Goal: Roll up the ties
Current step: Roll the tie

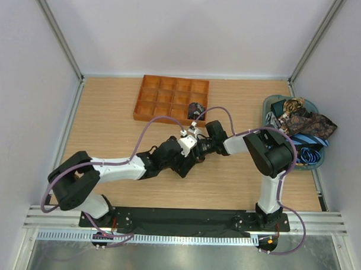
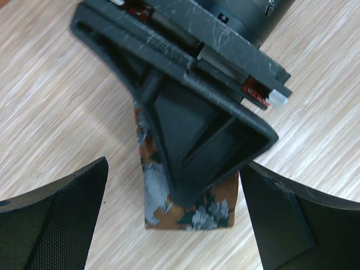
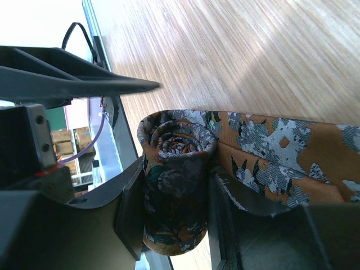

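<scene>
Orange tray [image 1: 147,98] at 12 o'clock: one rolled tie [image 1: 197,108] in the right column, near side; other cells show bare. Teal basket [image 1: 266,108] at 3 o'clock, against the table edge: heap of paisley ties [image 1: 305,123] over blue striped ties [image 1: 311,141].

Mid-table, right gripper [image 3: 177,197] is clamped on the coiled end of a paisley tie [image 3: 175,147], with the tail flat on the wood. Left gripper [image 2: 173,166] is spread wide, straddling that tail.

Table [image 1: 104,120]: bare wood from 9 to 11 o'clock. Walls close at 9, 12 and 3.
</scene>
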